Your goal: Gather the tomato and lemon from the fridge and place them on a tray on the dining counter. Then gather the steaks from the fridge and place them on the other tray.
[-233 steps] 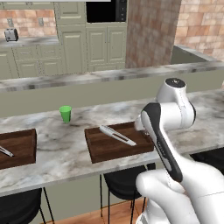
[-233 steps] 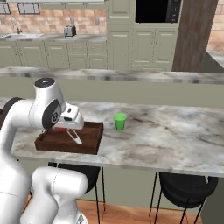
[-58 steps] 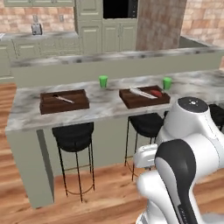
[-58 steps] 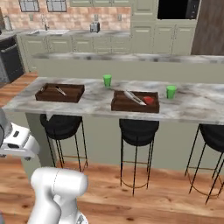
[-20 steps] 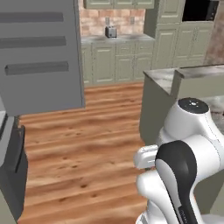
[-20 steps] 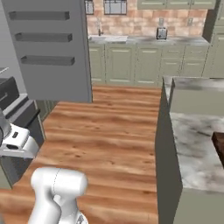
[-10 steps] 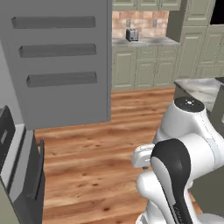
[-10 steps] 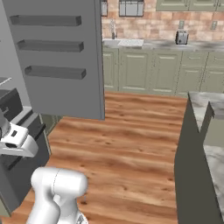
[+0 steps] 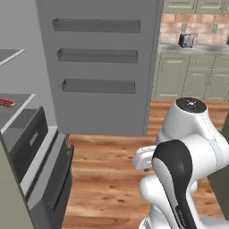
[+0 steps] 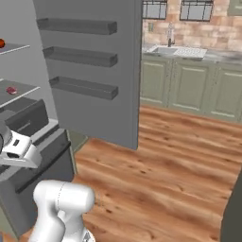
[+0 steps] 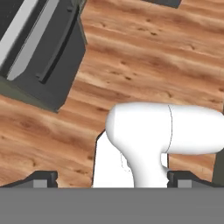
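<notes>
The fridge stands open, its grey door (image 9: 98,67) with three door shelves swung wide and its dark drawer front (image 9: 44,179) low at the left. One red-pink steak (image 9: 6,102) lies on an inner shelf, and the right base view has this steak (image 10: 11,90) at its far left. On a higher shelf a small red-orange thing (image 10: 1,43) is cut by the frame edge; I cannot tell whether it is the tomato. My gripper (image 11: 113,180) is open and holds nothing, over the floor beside the drawer front (image 11: 43,57). The dining counter's dark end (image 10: 232,215) shows at the right edge. Lemon and trays are out of view.
Green wall cabinets with a sink (image 10: 177,49) and a toaster (image 9: 186,40) line the back wall. Wooden floor (image 10: 165,165) lies open between the fridge door and the counter. The open door juts into the room.
The base has turned and driven toward the fridge, so the whole picture has shifted. The door looks larger and the fridge's inner shelves have come into view at the left.
</notes>
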